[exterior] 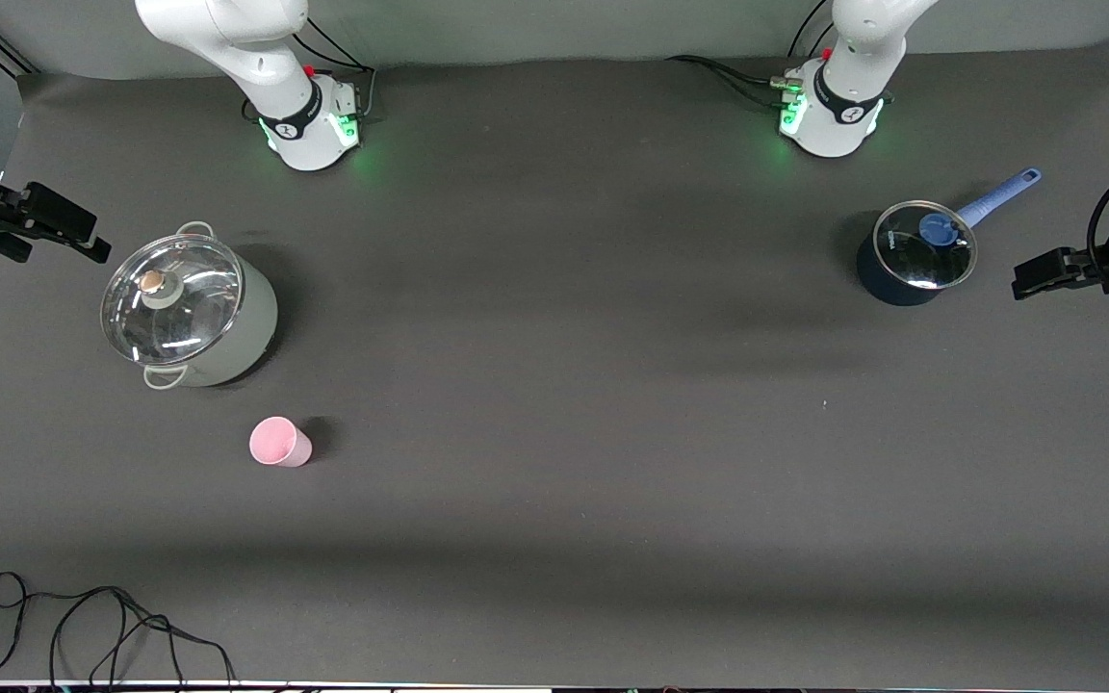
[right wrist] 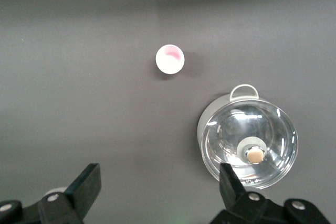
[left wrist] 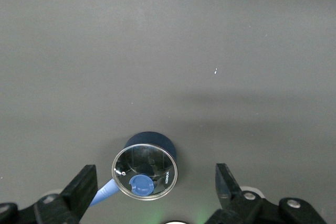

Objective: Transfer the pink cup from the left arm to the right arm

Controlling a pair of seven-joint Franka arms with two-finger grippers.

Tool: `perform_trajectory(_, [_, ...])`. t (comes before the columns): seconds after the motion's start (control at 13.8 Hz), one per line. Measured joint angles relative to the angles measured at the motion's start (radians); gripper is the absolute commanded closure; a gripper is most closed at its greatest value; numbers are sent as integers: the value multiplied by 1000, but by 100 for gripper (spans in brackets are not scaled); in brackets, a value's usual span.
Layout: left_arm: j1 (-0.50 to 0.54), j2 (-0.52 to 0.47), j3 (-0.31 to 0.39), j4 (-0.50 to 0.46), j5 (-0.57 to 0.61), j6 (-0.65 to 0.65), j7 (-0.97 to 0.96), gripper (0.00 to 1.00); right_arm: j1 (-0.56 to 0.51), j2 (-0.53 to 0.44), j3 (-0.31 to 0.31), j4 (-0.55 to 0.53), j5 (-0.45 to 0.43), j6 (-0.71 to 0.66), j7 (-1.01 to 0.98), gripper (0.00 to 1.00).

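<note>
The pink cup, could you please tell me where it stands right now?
In the front view, the pink cup stands upright on the table toward the right arm's end, beside the large lidded grey pot and nearer to the front camera than it; neither claw touches it.

I am looking straight down at the dark table (right wrist: 79, 103) from my right wrist. My right end effector (right wrist: 157, 187) is hanging above it with its two black fingers (right wrist: 86, 184) standing wide apart and gripping nothing. The pink cup (right wrist: 170, 59) is standing upright on the table, its open mouth facing me, apart from my fingers. Near it, a pale green pot (right wrist: 247, 137) is sitting under a glass lid (right wrist: 251, 142) with a round knob (right wrist: 255, 155), one loop handle (right wrist: 244, 91) pointing toward the cup's side.
</note>
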Motion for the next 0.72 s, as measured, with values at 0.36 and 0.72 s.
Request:
perform_trajectory(0.36, [-481,-32,457,0,-30,4,3,1,-4,49,-2,1,-12,0,0,0])
perform_trajectory(0.72, [-562,-35,529,-5,-79,23,37,0,-4,49,-3,3,-12,3,0,0])
